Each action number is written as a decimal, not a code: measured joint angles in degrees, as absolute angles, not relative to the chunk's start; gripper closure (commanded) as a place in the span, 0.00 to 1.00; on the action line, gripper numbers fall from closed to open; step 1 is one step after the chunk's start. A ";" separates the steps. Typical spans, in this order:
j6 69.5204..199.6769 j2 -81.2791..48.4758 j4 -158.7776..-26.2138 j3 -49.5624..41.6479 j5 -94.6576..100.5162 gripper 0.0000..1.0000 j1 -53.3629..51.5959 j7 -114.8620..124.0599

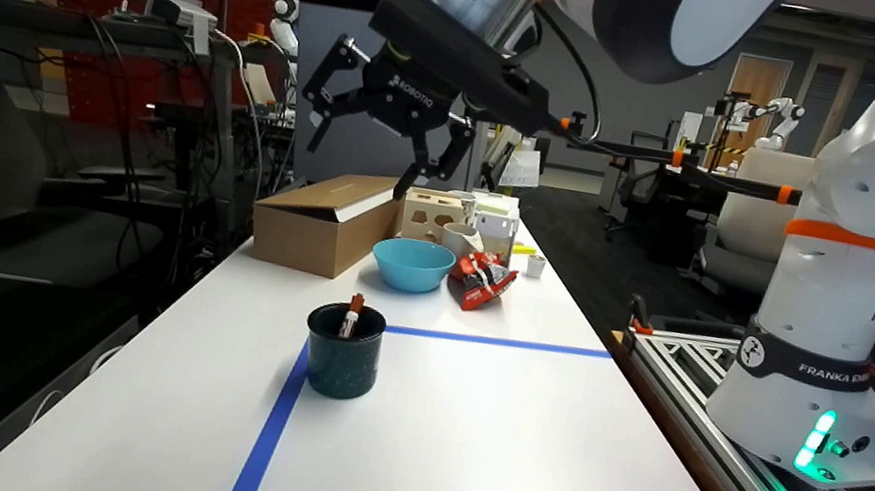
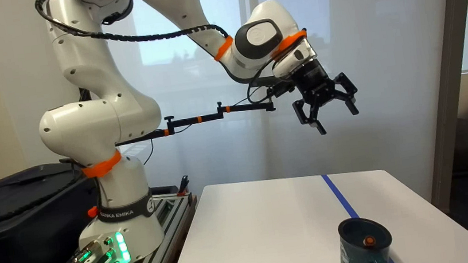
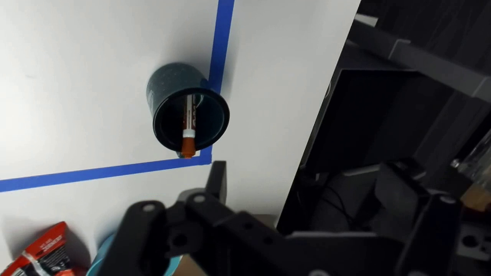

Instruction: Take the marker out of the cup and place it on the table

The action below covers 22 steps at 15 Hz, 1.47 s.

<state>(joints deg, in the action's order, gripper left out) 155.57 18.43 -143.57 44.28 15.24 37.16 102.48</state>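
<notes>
orange-capped marker point(image 3: 188, 124) stood cap-up inside a dark teal cup point(image 1: 341, 361), which rested upright on the white bench point(image 1: 509, 453) just beside a strip of blue tape point(image 1: 265, 448). in both exterior views, the jaws hung spread wide, high above the bench and well apart from the cup. farther along sat a light blue bowl point(image 1: 413, 266), a red packet point(image 1: 482, 282) and a cardboard box point(image 1: 319, 236).

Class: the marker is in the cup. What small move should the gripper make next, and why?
Probably ease the open gripper down toward the orange cap of the marker: in both exterior views the gripper hangs higher than the cup, holding nothing, and in the wrist view the cap overlaps the cup's rim, so it looks graspable.
</notes>
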 measured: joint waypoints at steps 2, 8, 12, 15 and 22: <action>153.63 18.35 -142.85 49.41 19.39 0.00 43.21 110.18; 145.73 16.21 -139.57 63.48 28.17 0.00 58.17 125.69; 142.23 12.61 -137.28 71.55 31.73 0.00 66.86 129.08; 141.23 9.29 -136.12 76.72 33.29 0.00 72.93 129.44; 141.09 2.95 -135.48 84.17 34.33 0.00 84.06 129.37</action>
